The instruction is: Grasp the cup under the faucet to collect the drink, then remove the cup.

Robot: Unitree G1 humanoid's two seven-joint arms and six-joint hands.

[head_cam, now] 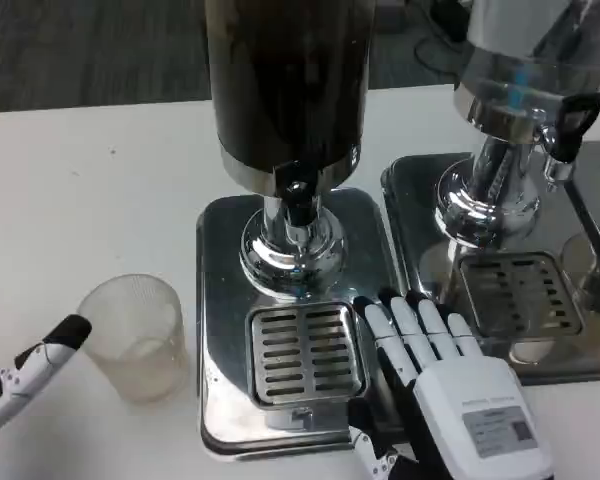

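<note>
White and smooth, the surface (100,200) fills the left side, with dark grey floor (80,50) behind it. A see-through plastic cup (133,337) stands upright on the surface, left of the shiny metal base, not under the faucet. It is round, wider at the top, with a fine bumpy pattern on its wall. It looks empty.

In the middle stands a drink dispenser (288,90) with a tall round tank full of dark drink. A silver ring goes round the tank's bottom. The small black faucet (298,205) sticks out just under it. Below is a fat, shiny, round metal foot. The metal base (220,300) is a square tray with soft corners, and it shines like a mirror. A drip grate (305,352) with long slots sits in the tray's front.

A second dispenser (525,90) stands to the right, with a clear tank, a black tap handle and its own shiny tray and grate.

The left hand (30,370) is near the cup's left side. One white finger with a black tip reaches to the cup's rim. I cannot tell if it touches. The right hand (435,385) lies flat on the tray's right edge, next to the grate, fingers straight and together, holding nothing.
</note>
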